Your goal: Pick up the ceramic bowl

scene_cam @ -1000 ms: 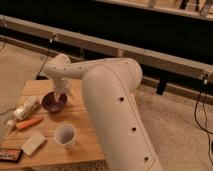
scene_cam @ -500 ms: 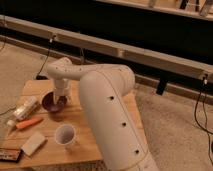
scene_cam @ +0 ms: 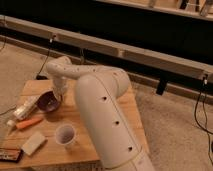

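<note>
Here, camera view: pincer [scene_cam: 58, 96] down at left of centre, at right rim of ceramic bowl [scene_cam: 48, 101] on worktop [scene_cam: 75, 152]; finger spread impossible to tell. Risky: glossy rim slipping free, or bowl shoved toward carrot [scene_cam: 27, 124] at lower left.

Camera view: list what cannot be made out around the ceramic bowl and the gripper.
- Gripper: sits at the right rim of the ceramic bowl; the arm's wrist covers it.
- The bowl's right rim: hidden behind the gripper.
- Inside the bowl: too dark and blurred to tell whether it holds anything.
- Wooden table: its right part is hidden by the arm, and its front corner is cut off by the left edge.
</note>
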`<action>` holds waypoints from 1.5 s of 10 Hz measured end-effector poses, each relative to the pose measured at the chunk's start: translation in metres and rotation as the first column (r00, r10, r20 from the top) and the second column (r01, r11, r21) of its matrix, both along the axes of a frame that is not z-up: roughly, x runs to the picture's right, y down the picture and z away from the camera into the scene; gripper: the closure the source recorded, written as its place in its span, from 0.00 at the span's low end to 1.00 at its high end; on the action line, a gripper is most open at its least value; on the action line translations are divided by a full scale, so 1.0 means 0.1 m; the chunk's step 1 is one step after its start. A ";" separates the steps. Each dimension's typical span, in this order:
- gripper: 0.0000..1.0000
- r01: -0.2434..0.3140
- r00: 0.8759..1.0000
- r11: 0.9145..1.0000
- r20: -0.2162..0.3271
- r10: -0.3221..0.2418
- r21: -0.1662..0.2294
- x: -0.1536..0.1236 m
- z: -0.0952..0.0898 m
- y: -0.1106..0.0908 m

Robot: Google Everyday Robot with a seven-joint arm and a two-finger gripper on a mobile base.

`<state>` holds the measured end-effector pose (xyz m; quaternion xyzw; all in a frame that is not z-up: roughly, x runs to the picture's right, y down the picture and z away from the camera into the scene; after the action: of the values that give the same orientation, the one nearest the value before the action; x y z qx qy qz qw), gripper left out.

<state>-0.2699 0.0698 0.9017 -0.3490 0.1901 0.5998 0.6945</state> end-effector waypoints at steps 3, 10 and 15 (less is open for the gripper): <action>1.00 0.033 0.999 0.999 -0.015 -0.033 -0.003 0.04 -0.03 -0.03; 1.00 -0.028 0.998 1.000 0.047 0.029 -0.014 0.09 -0.49 -0.35; 1.00 -0.012 0.994 0.999 0.111 0.007 0.051 0.12 -0.93 -0.62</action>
<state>-0.2581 0.0076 0.8091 -0.3648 0.1341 0.5874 0.7099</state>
